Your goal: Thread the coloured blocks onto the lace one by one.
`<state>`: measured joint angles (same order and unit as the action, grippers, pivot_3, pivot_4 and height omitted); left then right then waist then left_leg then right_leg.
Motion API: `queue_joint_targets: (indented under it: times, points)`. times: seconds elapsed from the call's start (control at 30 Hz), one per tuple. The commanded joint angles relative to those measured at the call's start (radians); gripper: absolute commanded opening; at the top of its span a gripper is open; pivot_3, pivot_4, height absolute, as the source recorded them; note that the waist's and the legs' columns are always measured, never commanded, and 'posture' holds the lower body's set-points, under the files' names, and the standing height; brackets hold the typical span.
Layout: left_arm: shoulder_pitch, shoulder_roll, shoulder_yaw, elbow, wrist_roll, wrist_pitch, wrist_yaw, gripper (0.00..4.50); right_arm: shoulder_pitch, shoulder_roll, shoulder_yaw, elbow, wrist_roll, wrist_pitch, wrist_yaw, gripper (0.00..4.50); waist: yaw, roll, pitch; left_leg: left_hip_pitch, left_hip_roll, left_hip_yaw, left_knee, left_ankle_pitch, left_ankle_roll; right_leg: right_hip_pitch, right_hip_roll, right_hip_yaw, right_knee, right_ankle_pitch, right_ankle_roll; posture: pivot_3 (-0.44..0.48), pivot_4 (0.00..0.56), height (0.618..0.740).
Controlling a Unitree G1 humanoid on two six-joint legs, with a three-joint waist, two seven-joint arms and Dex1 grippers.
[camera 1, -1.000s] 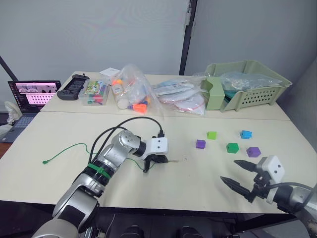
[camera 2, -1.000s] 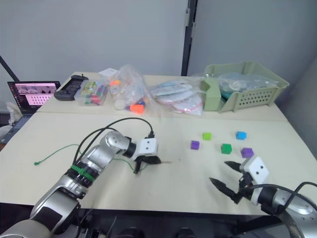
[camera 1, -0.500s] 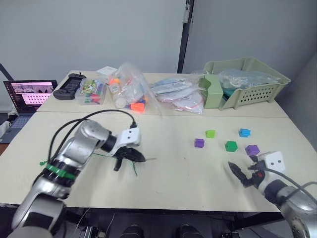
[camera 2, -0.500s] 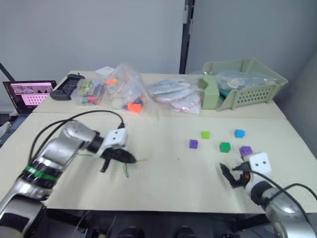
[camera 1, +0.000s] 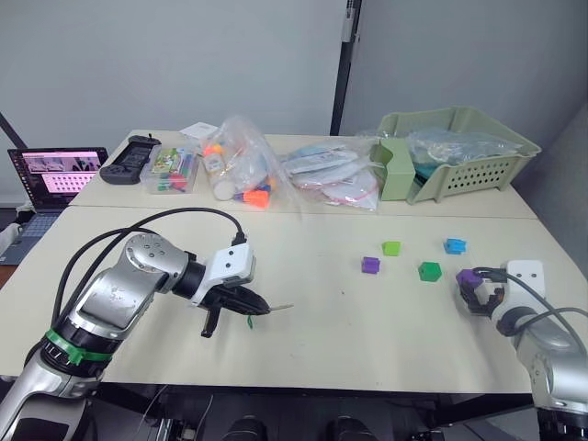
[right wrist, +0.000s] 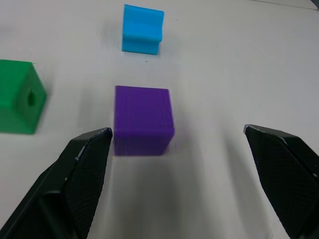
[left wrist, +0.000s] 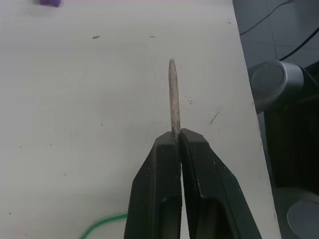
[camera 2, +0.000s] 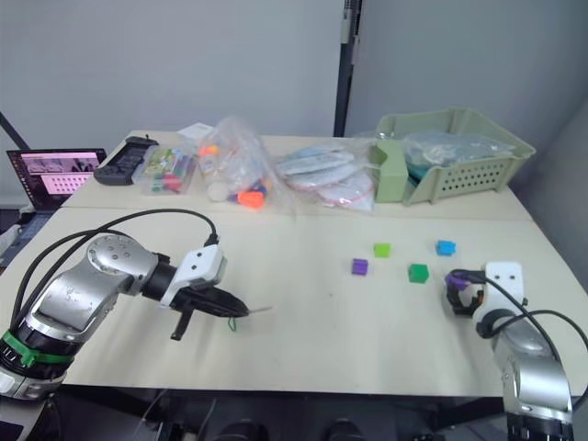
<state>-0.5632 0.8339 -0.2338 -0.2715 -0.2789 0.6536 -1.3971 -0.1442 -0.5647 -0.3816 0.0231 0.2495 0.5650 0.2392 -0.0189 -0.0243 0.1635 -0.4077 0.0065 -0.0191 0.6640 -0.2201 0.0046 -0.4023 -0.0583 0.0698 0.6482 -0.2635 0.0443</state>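
A: Table [camera 1: 303, 349] margins? 
B: Right gripper [right wrist: 179, 142] works at the lower right of the head view, close to the table's front-right edge. Left gripper [camera 1: 241, 304] is lower left of centre, above bare tabletop with open surface between it and the blocks. Bags [camera 1: 241, 165] and a green basket [camera 1: 455, 156] line the upper part of the frame, well apart from both arms.

A: Jaws?
B: Left: closed tight on the lace [left wrist: 174, 94], pale stiff tip sticking out past the fingertips; green cord trails below. Right: spread wide, 1 purple block [right wrist: 143, 119] between the fingers, touching neither as far as the wrist view shows.

A: Other blocks?
B: Blue block [right wrist: 143, 28] beyond the purple one, dark green block [right wrist: 19, 95] beside it. Lime block [camera 1: 392, 248] and second purple block [camera 1: 370, 265] right of centre, all resting on the table.
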Motion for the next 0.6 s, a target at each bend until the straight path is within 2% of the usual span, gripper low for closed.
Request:
queue_joint_targets:
  times: [0.03, 0.13, 0.4, 0.5, 0.6]
  points:
    - [-0.001, 0.015, 0.017, -0.042, -0.028, 0.007, 0.015, 0.1, -0.045, -0.024, -0.007, 0.063, 0.0, -0.053, 0.039, 4.5, -0.001, 0.0, 0.0, 0.0, 0.0, 0.0, 0.0, 0.0, 0.0, 0.0, 0.0, 0.0, 0.0, 0.0, 0.0, 0.0, 0.15, 0.74]
    - [0.007, 0.019, 0.012, -0.053, -0.033, 0.005, 0.021, 0.1, -0.104, -0.033, 0.024, 0.149, -0.012, -0.087, 0.078, 4.5, -0.01, 0.0, 0.0, 0.0, 0.0, 0.001, -0.001, 0.0, 0.0, 0.0, 0.0, 0.001, 0.0, 0.0, 0.0, 0.0, 0.15, 0.74]
    - [0.01, 0.036, 0.013, -0.062, -0.05, 0.014, 0.035, 0.1, -0.16, -0.026, 0.039, 0.25, -0.021, -0.147, 0.097, 4.5, -0.02, 0.0, 0.0, 0.0, 0.0, 0.0, -0.001, 0.0, 0.0, 0.0, 0.0, 0.001, 0.0, 0.0, 0.0, 0.0, 0.15, 0.74]
    - [0.014, 0.045, 0.011, -0.061, -0.055, 0.011, 0.041, 0.0, -0.153, -0.025, 0.031, 0.245, -0.005, -0.153, 0.11, 3.66, -0.02, 0.0, 0.0, 0.0, 0.0, 0.0, -0.001, 0.0, 0.0, 0.0, 0.0, 0.001, 0.0, 0.0, 0.0, 0.0, 0.15, 0.74]
    - [0.015, 0.05, 0.012, -0.057, -0.058, 0.01, 0.042, 0.0, -0.132, -0.013, 0.022, 0.197, 0.012, -0.14, 0.111, 2.58, -0.02, 0.0, 0.0, 0.0, 0.0, 0.0, -0.001, 0.0, 0.0, 0.0, 0.0, 0.001, 0.0, 0.0, 0.0, 0.0, 0.15, 0.74]
